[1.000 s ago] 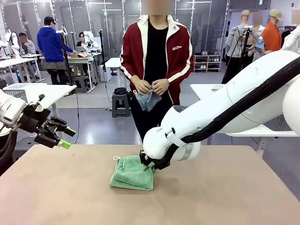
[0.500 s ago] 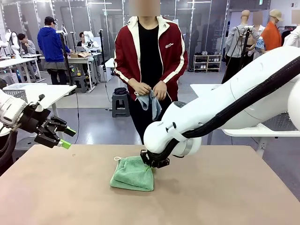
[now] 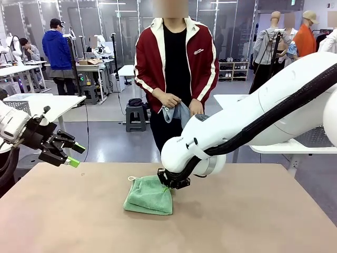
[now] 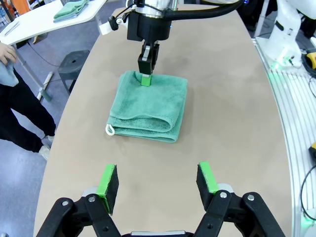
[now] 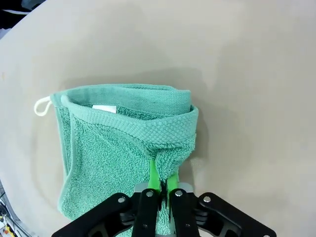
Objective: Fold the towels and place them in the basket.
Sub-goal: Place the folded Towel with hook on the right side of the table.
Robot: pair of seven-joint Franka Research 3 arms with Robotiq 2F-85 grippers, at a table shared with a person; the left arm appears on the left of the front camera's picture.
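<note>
The mint green towel (image 3: 149,195) lies folded in the middle of the bench (image 3: 253,221), one edge pinched by the right tool (image 5: 160,183). To do this well, I judge it should lay that edge flat and square on the stack before letting go. The left tool (image 4: 158,178) hovers spread and empty.

A folded mint green terry towel (image 3: 149,195) lies on the tan flat-topped counter (image 3: 253,221), a little left of the frame's centre in the front view. The right end effector (image 3: 167,184) sits at this towel's upper right corner, pinching its edge. The left end effector (image 3: 75,155) hangs at mid left, near the counter's far left edge, well apart from the towel, jaws spread. Behind the counter's far edge, upper centre, a person (image 3: 176,68) holds a light blue soft towel (image 3: 179,112) at waist height.
</note>
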